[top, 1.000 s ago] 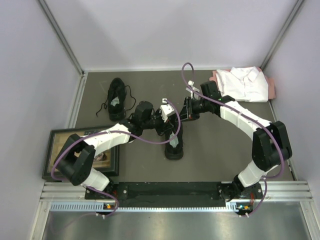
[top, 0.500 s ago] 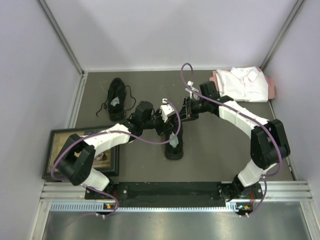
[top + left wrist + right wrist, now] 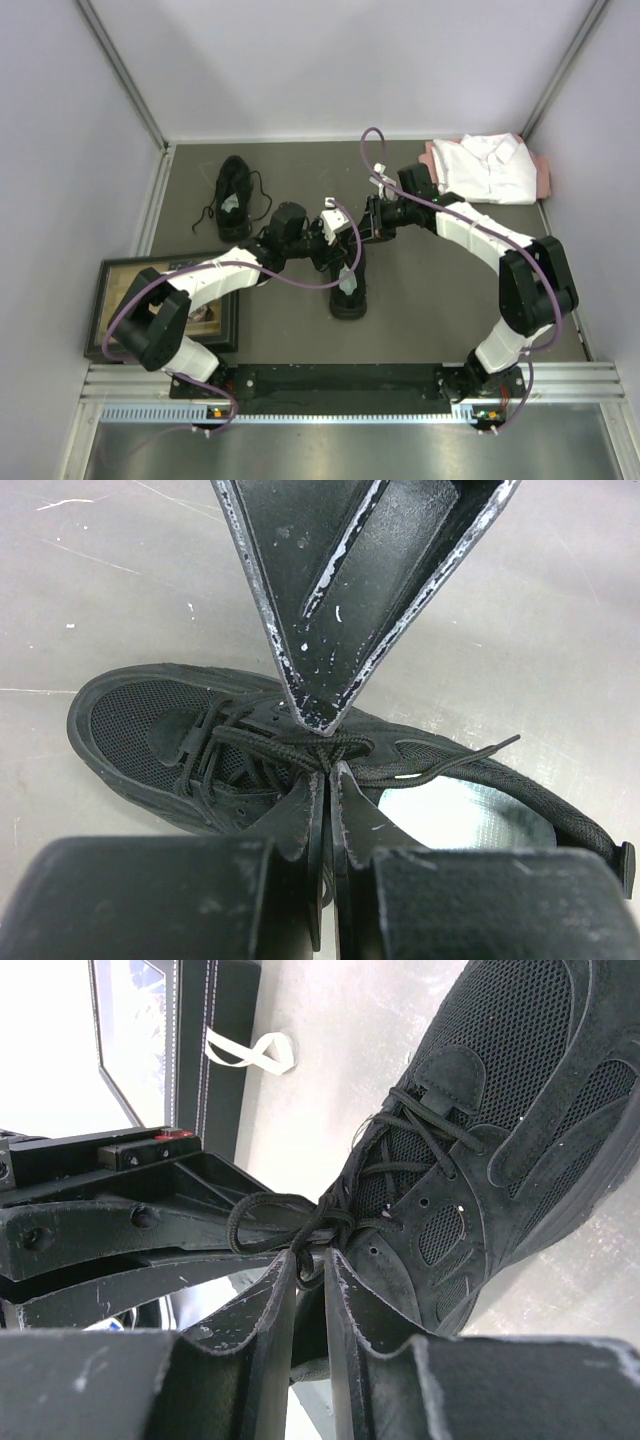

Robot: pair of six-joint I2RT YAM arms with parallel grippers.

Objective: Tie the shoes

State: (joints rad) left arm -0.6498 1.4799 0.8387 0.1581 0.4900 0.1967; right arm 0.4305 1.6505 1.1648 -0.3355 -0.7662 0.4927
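Observation:
One black shoe (image 3: 349, 290) with a pale grey insole lies at the table's middle, and it fills the left wrist view (image 3: 150, 730) and the right wrist view (image 3: 500, 1130). My left gripper (image 3: 336, 246) is over its laces, shut on a black lace (image 3: 290, 745) at the knot. My right gripper (image 3: 372, 226) meets it from the right, slightly open around a lace loop (image 3: 260, 1215). The two grippers' tips almost touch above the shoe's tongue. The second black shoe (image 3: 235, 195) lies at the back left with its laces loose.
A folded white shirt (image 3: 490, 168) lies at the back right corner. A dark framed picture (image 3: 112, 300) sits at the near left under my left arm, also showing in the right wrist view (image 3: 210, 1040). Pale walls enclose the table on three sides.
My right arm's elbow and gripper have shifted slightly to the left. The left arm and both shoes have not visibly moved.

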